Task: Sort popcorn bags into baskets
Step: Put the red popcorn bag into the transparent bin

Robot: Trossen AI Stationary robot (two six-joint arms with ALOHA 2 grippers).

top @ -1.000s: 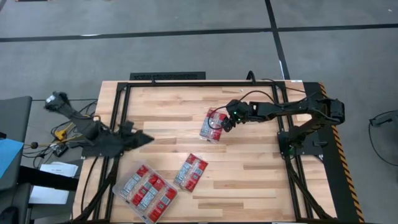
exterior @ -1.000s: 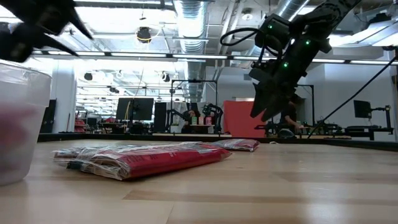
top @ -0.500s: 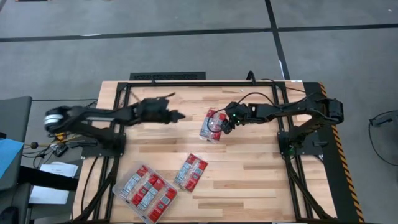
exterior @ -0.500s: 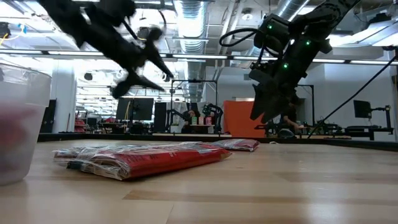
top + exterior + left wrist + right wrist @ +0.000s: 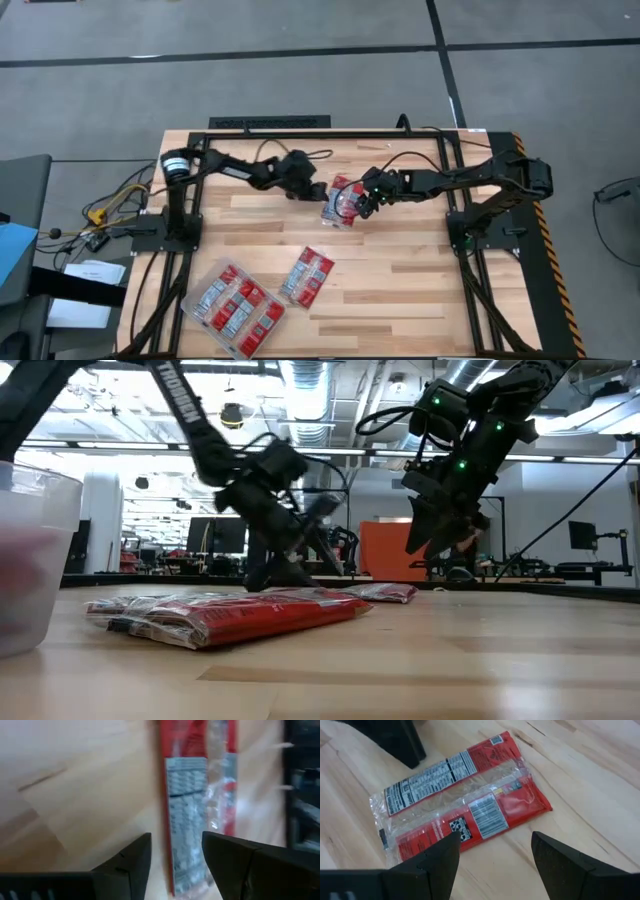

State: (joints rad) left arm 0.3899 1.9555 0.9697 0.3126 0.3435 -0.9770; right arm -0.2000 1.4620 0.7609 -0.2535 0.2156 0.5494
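A red popcorn bag (image 5: 333, 208) with a clear and white middle panel lies flat at the table's middle. It also shows in the left wrist view (image 5: 200, 805) and the right wrist view (image 5: 465, 800). My left gripper (image 5: 312, 190) (image 5: 175, 857) is open and low at the bag's left end, with one finger on either side of that end. My right gripper (image 5: 365, 200) (image 5: 495, 855) is open and hovers above the bag's right side (image 5: 430, 535). A second bag (image 5: 307, 275) lies flat nearer the front. The clear tray (image 5: 235, 308) holds several bags.
The tray sits at the table's near left corner, and its wall (image 5: 30, 560) rises at the low view's left. The second bag (image 5: 230, 615) lies between the tray and the two grippers. Bare wood shows on the right half of the table (image 5: 420, 270).
My left arm has swung in from beyond the table's left edge, across the far side, and come down at the middle bag's left end. My right gripper has stayed hovering over that bag. No bag has moved.
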